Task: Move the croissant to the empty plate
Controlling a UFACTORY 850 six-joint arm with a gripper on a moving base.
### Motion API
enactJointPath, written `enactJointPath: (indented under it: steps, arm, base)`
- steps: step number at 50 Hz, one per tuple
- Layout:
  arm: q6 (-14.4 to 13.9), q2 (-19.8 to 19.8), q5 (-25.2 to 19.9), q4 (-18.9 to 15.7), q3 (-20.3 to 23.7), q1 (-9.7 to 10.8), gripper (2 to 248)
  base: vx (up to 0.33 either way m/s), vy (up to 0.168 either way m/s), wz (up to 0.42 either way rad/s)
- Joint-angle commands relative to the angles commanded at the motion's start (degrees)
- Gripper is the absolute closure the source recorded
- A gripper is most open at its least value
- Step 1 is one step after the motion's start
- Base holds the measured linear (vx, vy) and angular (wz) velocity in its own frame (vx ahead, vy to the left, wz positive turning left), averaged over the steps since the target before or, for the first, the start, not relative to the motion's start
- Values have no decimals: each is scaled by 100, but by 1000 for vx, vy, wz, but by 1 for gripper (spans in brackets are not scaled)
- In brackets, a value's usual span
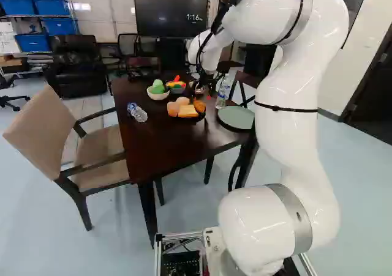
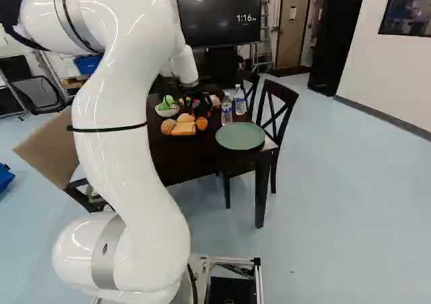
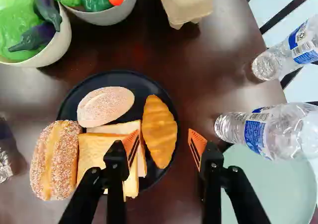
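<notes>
My gripper (image 1: 207,91) is over the far part of the table in the left base view. In the wrist view the gripper (image 3: 164,143) stands open, its orange pads well apart. The croissant (image 3: 159,131) shows below and ahead, in the space between the fingers, touched by neither. It lies at the edge of a black plate (image 3: 128,77), beside bread slices (image 3: 112,149) and a seeded roll (image 3: 105,106). The empty green plate (image 2: 240,135) rests on the table, to the right of the black plate in the right base view; bottles partly cover it in the wrist view.
Two upright water bottles (image 2: 226,108) (image 2: 240,100) stand near the green plate. Bowls of toy vegetables (image 3: 62,40) and an egg carton (image 3: 186,3) lie beyond the black plate. Another bottle (image 1: 137,112) lies on the table (image 1: 150,156). Chairs (image 1: 101,147) (image 2: 276,115) flank it.
</notes>
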State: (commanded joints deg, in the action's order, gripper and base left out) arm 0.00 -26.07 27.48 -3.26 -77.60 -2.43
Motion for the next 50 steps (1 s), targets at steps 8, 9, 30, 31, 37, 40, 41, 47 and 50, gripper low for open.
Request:
enactJointPath:
  steps: [8, 9, 30, 31, 37, 40, 41, 47, 50]
  arm:
    - [0, 0, 0, 0, 0, 1, 96]
    - [0, 0, 0, 0, 0, 1, 96]
    - [0, 0, 0, 0, 0, 1, 96]
    - [0, 0, 0, 0, 0, 1, 96]
    - [0, -3, 0, 0, -1, 1, 96]
    - [0, -24, 0, 0, -5, 1, 96]
    - [0, -34, 0, 0, -7, 1, 96]
    - [0, -108, 0, 0, -22, 1, 96]
    - [0, -150, 0, 0, -31, 1, 96]
  base:
    - [0, 0, 0]
    - [0, 0, 0]
    - [0, 0, 0]
    - [0, 0, 0]
    - [0, 0, 0]
    - [0, 0, 0]
    - [0, 0, 0]
    - [0, 0, 0]
    - [0, 0, 0]
